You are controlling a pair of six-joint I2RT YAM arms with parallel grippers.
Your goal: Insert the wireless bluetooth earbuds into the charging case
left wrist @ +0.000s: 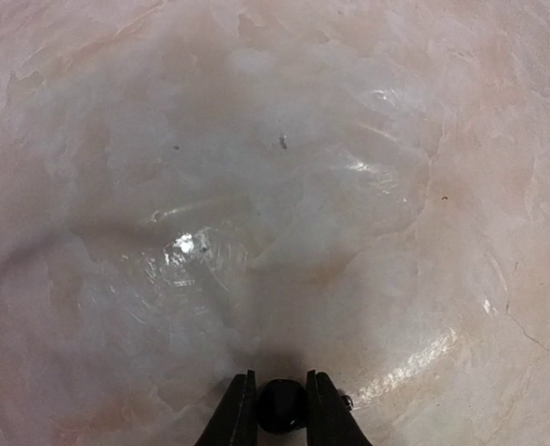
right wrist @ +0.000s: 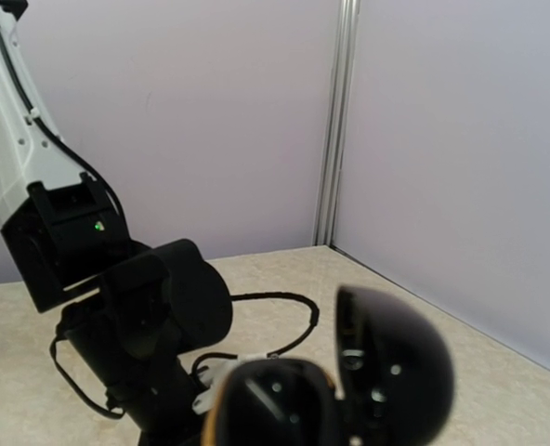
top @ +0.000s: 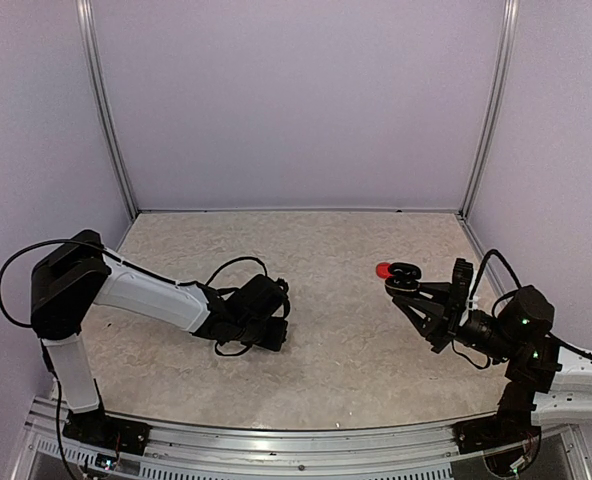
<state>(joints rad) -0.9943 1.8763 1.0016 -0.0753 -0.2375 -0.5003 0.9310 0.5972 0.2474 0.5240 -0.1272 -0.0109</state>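
Note:
My left gripper (top: 271, 330) points down at the table in the middle. In the left wrist view its fingers (left wrist: 240, 413) are shut on a black earbud (left wrist: 282, 406), just above the table top. My right gripper (top: 413, 290) holds the black charging case (top: 406, 272) off the table at the right, lid open. In the right wrist view the case base (right wrist: 275, 409) and its raised lid (right wrist: 391, 372) fill the lower frame, and my own fingers are hidden. A small red thing (top: 383, 270), perhaps a red earbud, sits at the case's left edge. The other earbuds are out of view.
The left arm (right wrist: 136, 316) and its black cable (right wrist: 284, 334) stand across from the case in the right wrist view. Lilac walls and metal corner posts (top: 486, 110) close in the beige table (top: 326, 250). A rail (top: 276, 440) runs along the near edge.

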